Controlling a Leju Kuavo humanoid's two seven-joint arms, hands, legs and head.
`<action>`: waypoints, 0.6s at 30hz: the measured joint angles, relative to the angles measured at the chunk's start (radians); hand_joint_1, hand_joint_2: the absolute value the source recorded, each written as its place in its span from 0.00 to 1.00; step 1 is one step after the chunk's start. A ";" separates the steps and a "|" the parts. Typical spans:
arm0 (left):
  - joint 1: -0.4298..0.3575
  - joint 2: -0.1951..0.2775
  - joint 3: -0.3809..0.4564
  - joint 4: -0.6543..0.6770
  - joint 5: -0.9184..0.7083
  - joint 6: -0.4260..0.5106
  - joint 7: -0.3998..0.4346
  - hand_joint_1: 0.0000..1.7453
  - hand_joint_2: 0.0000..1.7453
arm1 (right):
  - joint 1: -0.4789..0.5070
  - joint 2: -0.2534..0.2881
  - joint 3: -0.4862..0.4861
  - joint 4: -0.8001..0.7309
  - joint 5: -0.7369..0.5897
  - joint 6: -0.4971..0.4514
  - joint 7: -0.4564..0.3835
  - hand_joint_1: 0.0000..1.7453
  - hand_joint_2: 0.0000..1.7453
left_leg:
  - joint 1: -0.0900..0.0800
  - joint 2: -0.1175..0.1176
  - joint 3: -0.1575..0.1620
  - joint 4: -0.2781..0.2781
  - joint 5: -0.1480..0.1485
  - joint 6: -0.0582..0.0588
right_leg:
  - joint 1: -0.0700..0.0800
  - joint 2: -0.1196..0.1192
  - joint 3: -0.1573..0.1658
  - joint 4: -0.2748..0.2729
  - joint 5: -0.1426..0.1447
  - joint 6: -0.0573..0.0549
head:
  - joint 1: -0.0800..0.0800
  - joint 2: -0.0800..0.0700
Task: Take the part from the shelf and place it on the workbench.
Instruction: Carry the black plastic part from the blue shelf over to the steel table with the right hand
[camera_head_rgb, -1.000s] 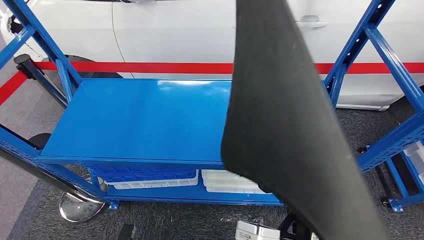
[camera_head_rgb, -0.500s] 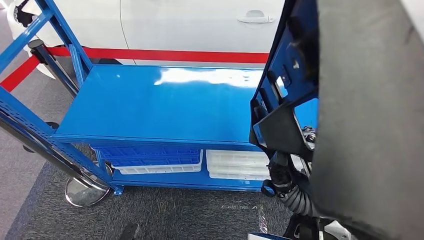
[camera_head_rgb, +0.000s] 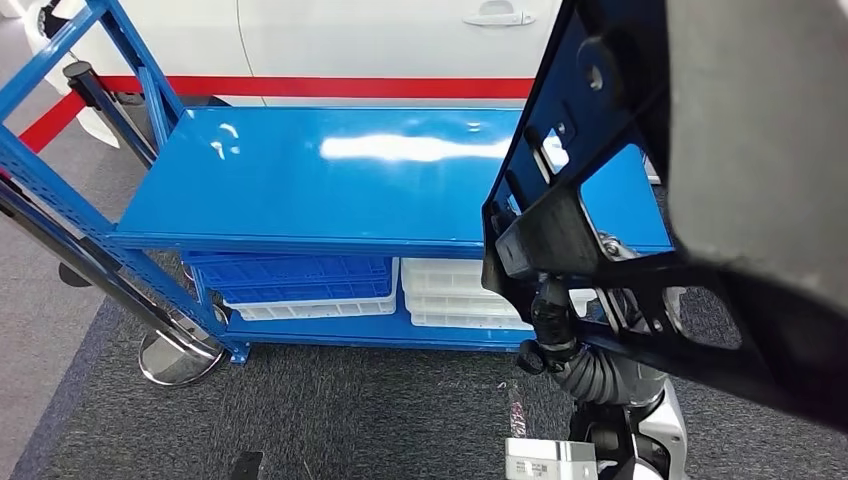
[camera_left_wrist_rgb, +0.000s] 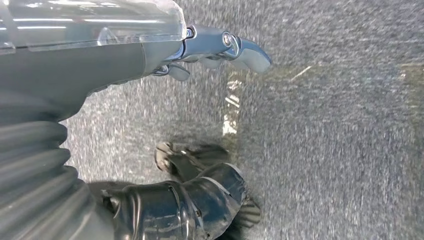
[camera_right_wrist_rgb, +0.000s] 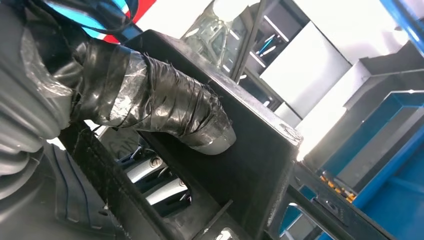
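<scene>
The part (camera_head_rgb: 760, 130) is a large panel with a grey felt face and a black plastic frame with cut-outs (camera_head_rgb: 565, 230). It hangs close in front of the head view at the right, off the blue shelf (camera_head_rgb: 330, 170), and hides the shelf's right end. My right hand (camera_right_wrist_rgb: 150, 107) grips it: the taped thumb presses on the black frame, and silver fingers (camera_right_wrist_rgb: 150, 170) show through an opening behind it. My right wrist's ribbed cover (camera_head_rgb: 595, 375) shows below the part. My left hand (camera_left_wrist_rgb: 220, 47) hangs over the grey carpet and holds nothing, its fingers apart.
The shelf's top deck is bare. Under it sit a blue bin (camera_head_rgb: 290, 275) and white trays (camera_head_rgb: 450, 295). Blue uprights (camera_head_rgb: 60, 200) and a chrome stanchion base (camera_head_rgb: 180, 355) stand at the left. A red barrier belt (camera_head_rgb: 330, 87) and a white car (camera_head_rgb: 380, 40) lie behind.
The whole view has shifted, so the camera has moved. The part has swung right and turned in my right hand, and its black frame side now shows.
</scene>
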 joint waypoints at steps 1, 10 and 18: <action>-0.001 0.000 0.002 0.000 0.003 -0.003 -0.001 0.00 1.00 | -0.008 0.001 0.000 0.008 -0.005 0.000 -0.002 1.00 1.00 | -0.005 -0.001 0.052 -0.073 -0.012 0.006 | 0.001 -0.001 -0.005 0.000 0.009 0.003 | 0.000 0.000; 0.008 -0.026 0.096 0.000 0.148 -0.025 0.015 0.00 1.00 | -0.030 -0.006 0.001 0.066 -0.123 0.004 -0.003 1.00 1.00 | -0.006 0.011 0.031 -0.183 0.049 0.046 | -0.006 -0.002 -0.068 0.187 -0.156 0.046 | 0.007 0.000; 0.014 -0.054 0.109 0.000 0.091 -0.029 0.025 0.00 1.00 | -0.053 -0.046 -0.001 0.075 -0.164 0.046 0.033 1.00 1.00 | -0.008 0.011 -0.087 -0.126 0.111 0.018 | -0.004 0.000 0.161 -0.001 -0.128 0.041 | 0.007 0.000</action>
